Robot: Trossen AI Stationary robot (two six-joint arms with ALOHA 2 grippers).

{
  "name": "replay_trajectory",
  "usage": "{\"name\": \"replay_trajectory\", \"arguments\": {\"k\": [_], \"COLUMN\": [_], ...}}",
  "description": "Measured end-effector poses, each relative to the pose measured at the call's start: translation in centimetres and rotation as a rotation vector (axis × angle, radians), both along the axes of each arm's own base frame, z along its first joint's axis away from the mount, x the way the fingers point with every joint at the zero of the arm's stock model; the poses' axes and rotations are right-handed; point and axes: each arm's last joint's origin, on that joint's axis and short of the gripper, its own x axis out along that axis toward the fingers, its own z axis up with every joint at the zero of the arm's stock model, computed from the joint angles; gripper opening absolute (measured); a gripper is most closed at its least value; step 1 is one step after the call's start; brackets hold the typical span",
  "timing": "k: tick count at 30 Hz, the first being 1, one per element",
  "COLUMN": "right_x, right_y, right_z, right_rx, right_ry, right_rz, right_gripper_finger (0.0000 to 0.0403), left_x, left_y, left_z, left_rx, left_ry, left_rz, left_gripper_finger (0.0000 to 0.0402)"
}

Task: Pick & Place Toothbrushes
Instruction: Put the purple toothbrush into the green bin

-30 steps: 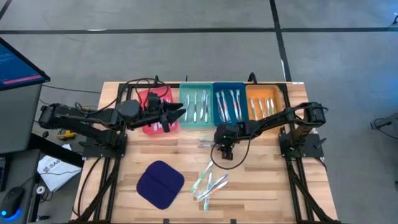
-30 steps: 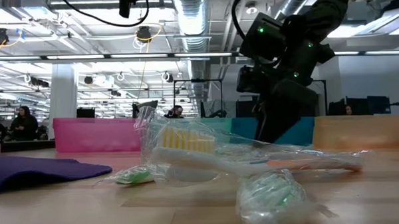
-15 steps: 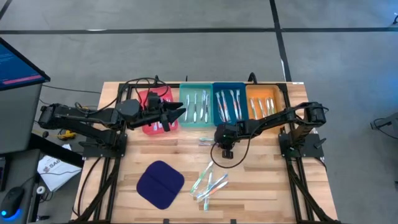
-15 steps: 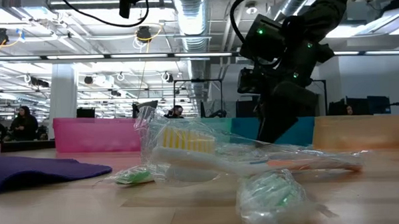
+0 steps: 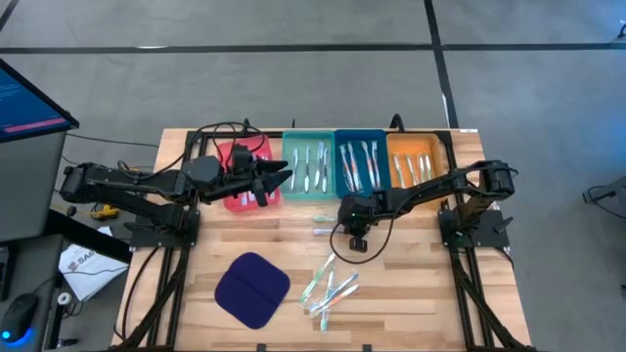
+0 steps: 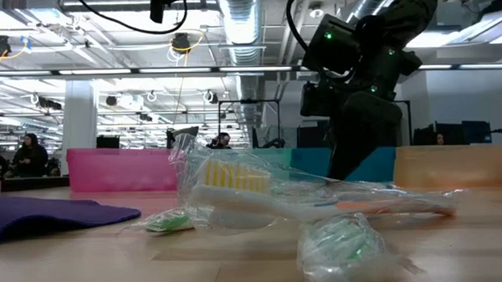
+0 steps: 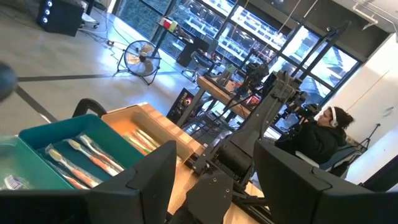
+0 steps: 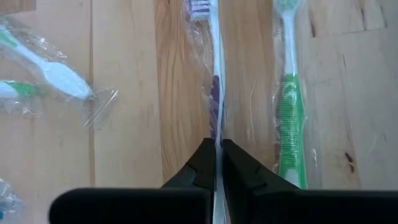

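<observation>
Your right gripper (image 8: 219, 163) is down at the wooden table (image 5: 196, 293), fingers pinched together on the handle of a wrapped toothbrush with purple accents (image 8: 214, 93), which runs straight out ahead of the fingertips with its bristle end farthest away. Just beside that one lies a green-handled toothbrush (image 8: 291, 118), parallel to it and not touched. Off to the gripper's other side you have two more wrapped brushes (image 8: 53, 71) (white with green accents). Seen from above, the right gripper (image 5: 354, 238) sits just in front of the trays, with a loose pile of toothbrushes (image 5: 328, 288) nearer the table's front edge. Your left gripper (image 5: 279, 176) hovers over the red tray (image 5: 235, 200), fingers spread apart and empty.
</observation>
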Motion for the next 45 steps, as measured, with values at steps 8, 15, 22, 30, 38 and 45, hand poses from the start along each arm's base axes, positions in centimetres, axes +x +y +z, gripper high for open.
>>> {"name": "replay_trajectory", "arguments": {"k": [8, 15, 22, 30, 38, 45], "right_x": [0.0, 0.0, -0.1, 0.0, -0.7, -1.0], "right_y": [0.0, 0.1, 0.1, -0.3, -0.4, -1.4], "right_z": [-0.1, -0.1, -0.2, -1.0, 0.6, 6.1], "right_rx": [-0.007, 0.0, -0.007, 0.058, 0.076, 0.086], "right_ry": [0.0, -0.001, 0.014, 0.042, 0.055, -0.016], "right_rz": [0.024, 0.043, 0.047, 0.051, 0.0, -0.037], "right_gripper_finger": [0.0054, 0.0134, 0.0109, 0.0012, 0.0005, 0.0001], "left_x": [0.0, 0.0, 0.0, 0.0, 0.0, 0.0], "left_y": [0.0, 0.0, 0.0, 0.0, 0.0, 0.1], "left_z": [0.0, 0.0, 0.0, 0.0, 0.0, 0.0], "left_rx": [0.0, 0.0, 0.0, 0.0, -0.005, -0.021], "left_ry": [0.0, 0.0, 0.0, 0.0, -0.002, -0.011], "left_rz": [0.0, 0.0, 0.0, 0.005, 0.005, 0.027], "left_gripper_finger": [0.0209, 0.0209, 0.0209, 0.0209, 0.0209, 0.0209]}}
